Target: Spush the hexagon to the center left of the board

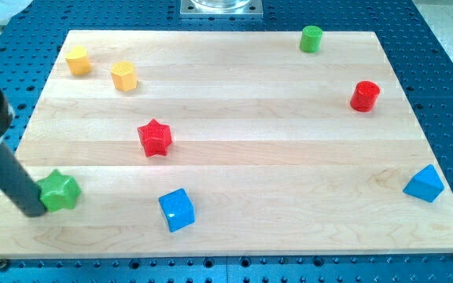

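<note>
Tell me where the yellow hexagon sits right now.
The yellow hexagon sits near the board's top-left corner, just right of the other yellow block and up-left of the red star. My tip is far below, beside the green star.

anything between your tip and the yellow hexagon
Only the green star sits between them in the camera view. My tip is at the view's lower left, against the green star; the yellow hexagon lies up-right beyond it, across bare board. The red star sits off that line.
</note>
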Tool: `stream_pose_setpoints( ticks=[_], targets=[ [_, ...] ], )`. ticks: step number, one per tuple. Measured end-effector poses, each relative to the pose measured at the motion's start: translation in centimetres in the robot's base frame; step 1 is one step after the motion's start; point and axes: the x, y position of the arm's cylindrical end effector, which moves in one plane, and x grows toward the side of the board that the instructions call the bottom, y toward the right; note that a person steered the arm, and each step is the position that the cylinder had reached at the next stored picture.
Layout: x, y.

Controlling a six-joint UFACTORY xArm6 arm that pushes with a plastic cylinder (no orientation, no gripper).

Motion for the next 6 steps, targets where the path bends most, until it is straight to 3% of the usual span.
stream_pose_setpoints(
  ticks=[1,2,3,4,6],
  targets=[
    [-3.5,9.3],
    [-3.1,-0.9],
    [-8.5,-0.3],
    [-14.3,8.4],
    [-26.7,7.9]
  ],
)
